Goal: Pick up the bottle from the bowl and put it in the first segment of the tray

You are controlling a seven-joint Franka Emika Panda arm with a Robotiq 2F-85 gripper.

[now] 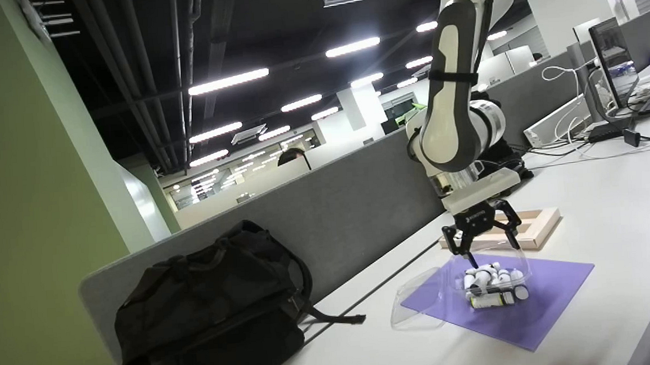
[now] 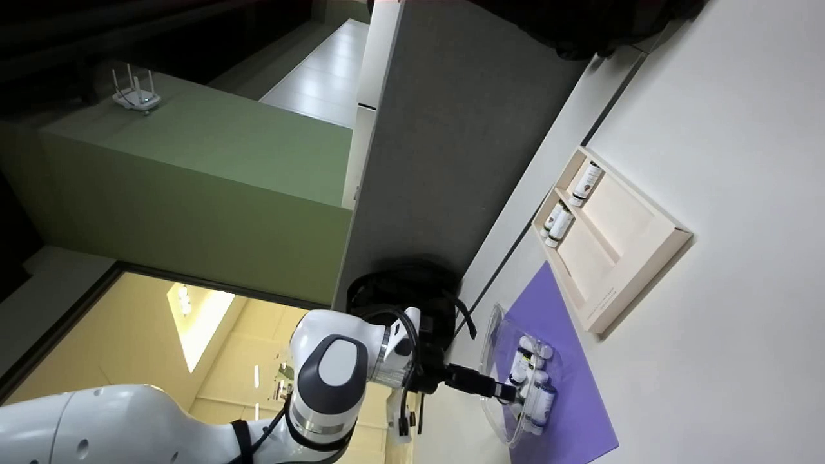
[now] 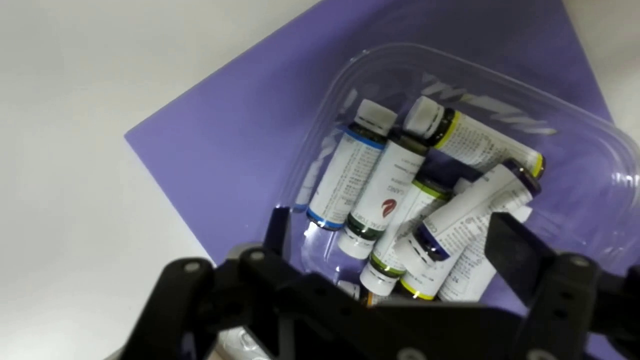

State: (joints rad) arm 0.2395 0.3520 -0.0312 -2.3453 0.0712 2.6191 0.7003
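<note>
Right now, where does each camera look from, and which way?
In an exterior view, placed apart from the arm: slanted picture, facing across the desk to a gray partition; arm and end effector reach down from the top.
In an exterior view, also apart: picture rolled sideways, facing tray and purple mat; arm at lower left.
Wrist view, mounted on the arm: facing down at bottles in the clear container; end effector fingers along the bottom.
Shared: both exterior views show arm, tray and mat.

Overhead lamps [image 1: 229, 82] burn white beneath a dark ceiling [image 1: 284, 34]; glare patches the tabletop [image 3: 45, 330].
</note>
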